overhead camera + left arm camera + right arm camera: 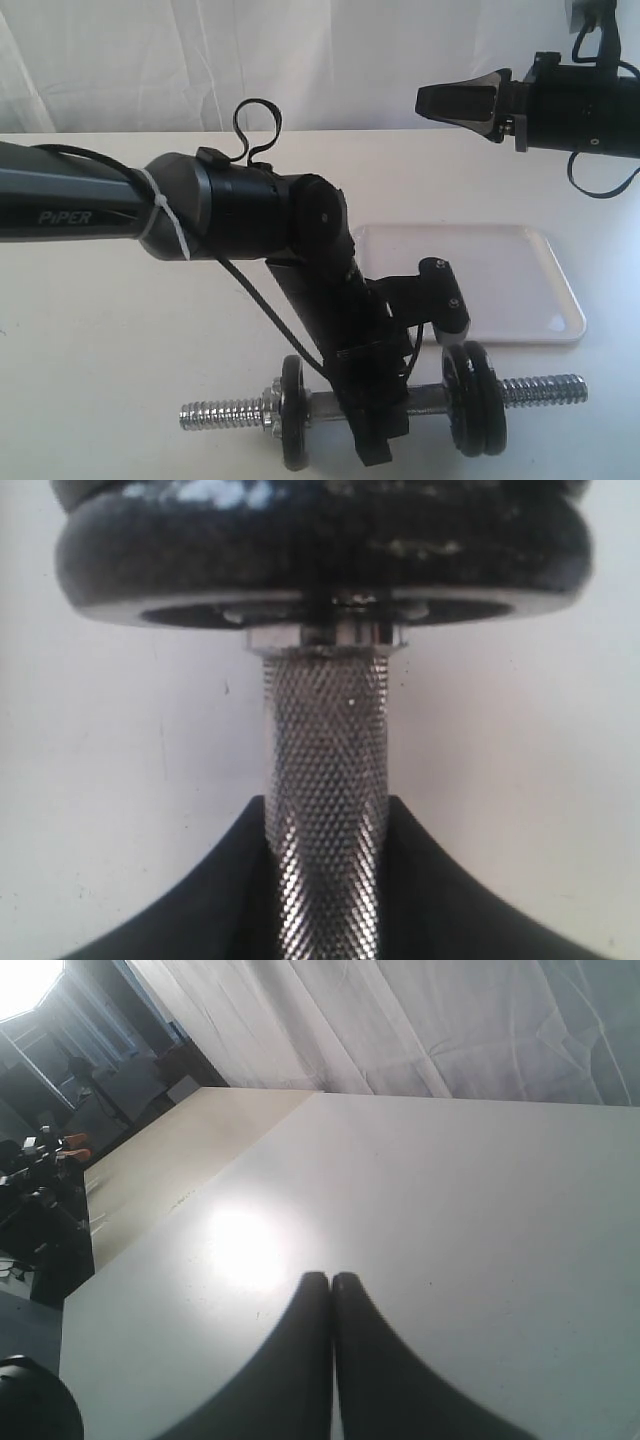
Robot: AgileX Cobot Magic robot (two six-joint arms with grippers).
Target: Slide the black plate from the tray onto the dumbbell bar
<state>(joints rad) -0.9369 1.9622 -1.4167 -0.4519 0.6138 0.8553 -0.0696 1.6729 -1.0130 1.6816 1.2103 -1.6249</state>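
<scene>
L jaws are gripping dumbbell bar (535, 390) mid-shaft, part-open round it, R jaws hanging shut, empty; black plate (488, 400) risking sliding off if bar's tilting.

Knurled shiny metal dumbbell bar (325, 780); smooth glossy black plate (320, 560).

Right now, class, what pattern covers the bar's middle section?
The bar has silver diamond knurling, clearest in the left wrist view.

White table (100, 330), creased white curtain (350, 60) behind, dark equipment (40, 1200) beyond
</scene>
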